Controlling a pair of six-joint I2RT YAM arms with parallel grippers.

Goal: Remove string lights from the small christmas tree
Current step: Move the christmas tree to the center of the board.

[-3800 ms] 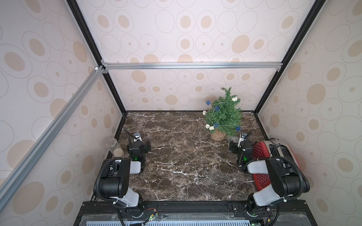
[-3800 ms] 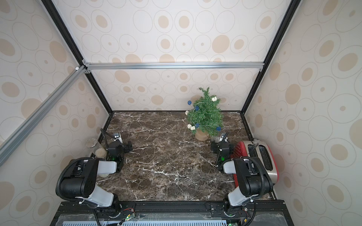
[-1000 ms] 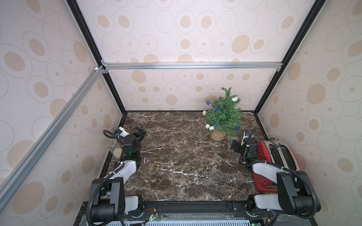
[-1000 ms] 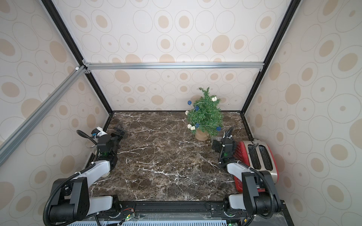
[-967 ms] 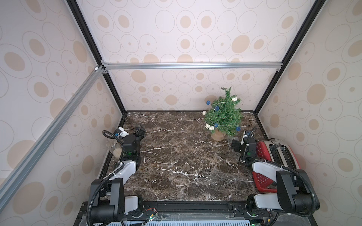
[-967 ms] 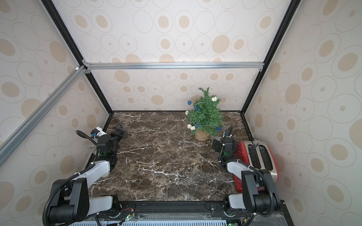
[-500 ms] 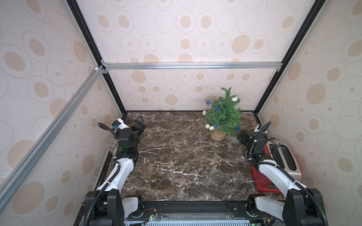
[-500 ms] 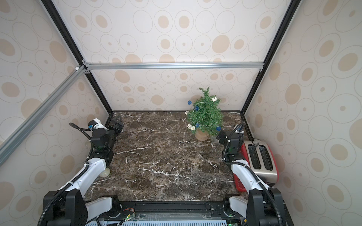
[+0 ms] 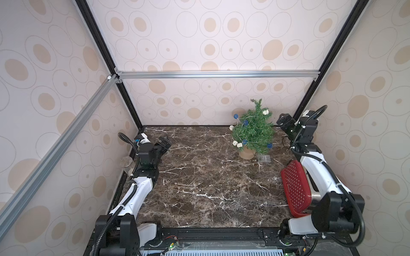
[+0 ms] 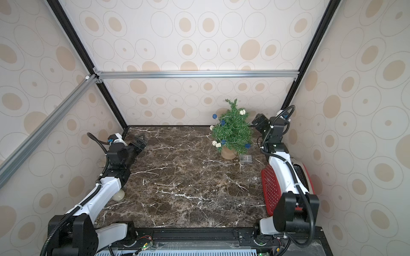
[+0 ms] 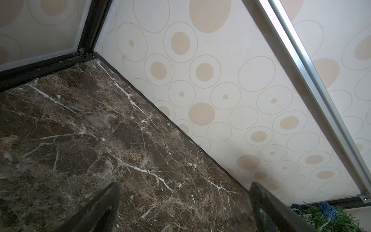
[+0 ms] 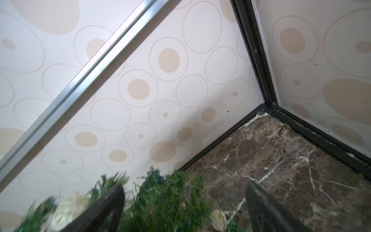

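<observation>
At 2 o'clock on the brown marble table (image 9: 199,188) | black right gripper (image 9: 284,123) is held jaws apart, judged poised for reaching | at its 9 o'clock, small green potted christmas tree (image 9: 255,130) is wound with cream-and-blue wicker-ball string lights (image 9: 239,145) | left gripper (image 9: 164,143) is held spread at 10 o'clock

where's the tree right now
In both top views the tree stands at the table's far right near the back wall, the right gripper close beside it and a clear box by its pot.
</observation>
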